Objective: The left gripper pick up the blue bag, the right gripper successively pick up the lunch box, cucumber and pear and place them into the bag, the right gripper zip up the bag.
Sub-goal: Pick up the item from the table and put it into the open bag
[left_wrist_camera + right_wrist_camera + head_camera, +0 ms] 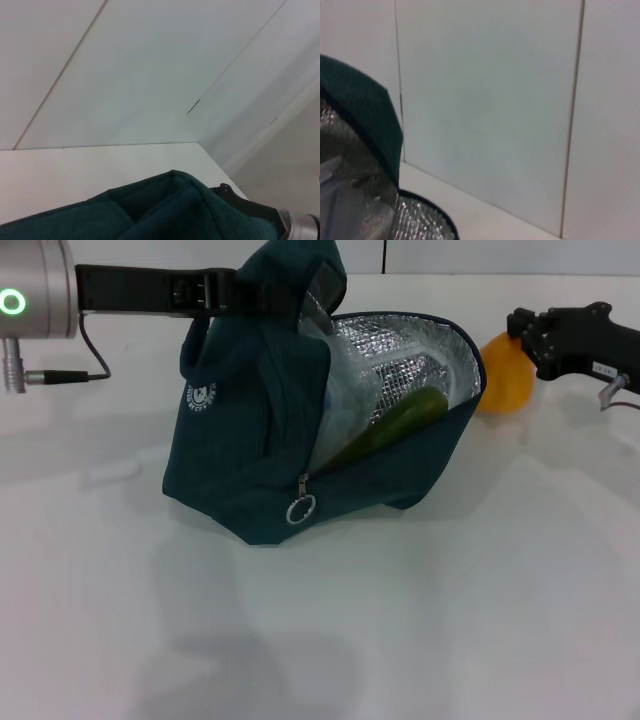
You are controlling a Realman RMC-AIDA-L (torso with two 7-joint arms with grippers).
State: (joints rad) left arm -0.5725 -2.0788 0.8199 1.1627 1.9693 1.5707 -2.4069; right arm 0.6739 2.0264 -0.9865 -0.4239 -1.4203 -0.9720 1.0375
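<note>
Left gripper [235, 292]: top left in head view, clamped on upper edge of bag, holding it up.
Bag [235, 440]: blue, resting on white table [400, 620], mouth wide open toward right, foil lining showing; zip pull [301, 509] hangs at front.
Lunch box [345, 405]: inside bag, partly hidden.
Cucumber [400, 420]: inside bag, lying slanted, tip near opening.
Pear [503, 375]: on table just right of bag, outside it.
Right gripper [525, 335]: far right, at pear's top; fingers look closed on pear.

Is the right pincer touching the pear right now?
Cannot tell. In the head view the right pincer overlaps the pear's upper edge beside the bag, but the fingertips are hidden, so neither contact nor a gap shows plainly.
</note>
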